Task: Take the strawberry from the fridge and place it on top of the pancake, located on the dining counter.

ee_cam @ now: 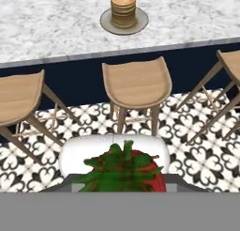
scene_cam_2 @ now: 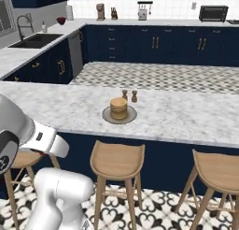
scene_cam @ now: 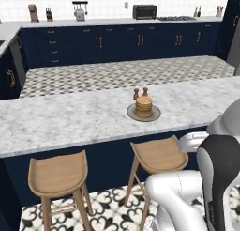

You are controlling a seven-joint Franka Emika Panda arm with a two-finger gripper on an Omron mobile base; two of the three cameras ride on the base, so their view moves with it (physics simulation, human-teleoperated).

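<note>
I hold the strawberry [ee_cam: 126, 171] in my gripper [ee_cam: 123, 187], clenched around it: in the hand view the red berry with its green leafy top sits right at the bottom, between my finger tips, though the tips themselves are mostly hidden behind it. I am low, on the stool side of the desk [scene_cam: 70, 117], out over the patterned black-and-white floor [ee_cam: 187, 145]. The pancake [scene_cam: 144, 105] is a short golden stack on a dark round plate [scene_cam: 133, 115], standing on the marbled desk about midway between its near and far edges, toward the right half in the left base view. Just behind the plate, toward the far edge, stand two small brown shakers [scene_cam: 140, 92], close to each other and apart from the plate. Wooden stools [scene_cam: 58, 176] line the near edge of the desk; one stool [ee_cam: 136, 82] is right below the plate in my hand view. Beyond the desk is a patterned floor [scene_cam: 117, 75], then navy cabinets [scene_cam: 117, 42] with gold handles along the back wall, with a toaster oven [scene_cam: 144, 11] on the worktop above them.
</note>
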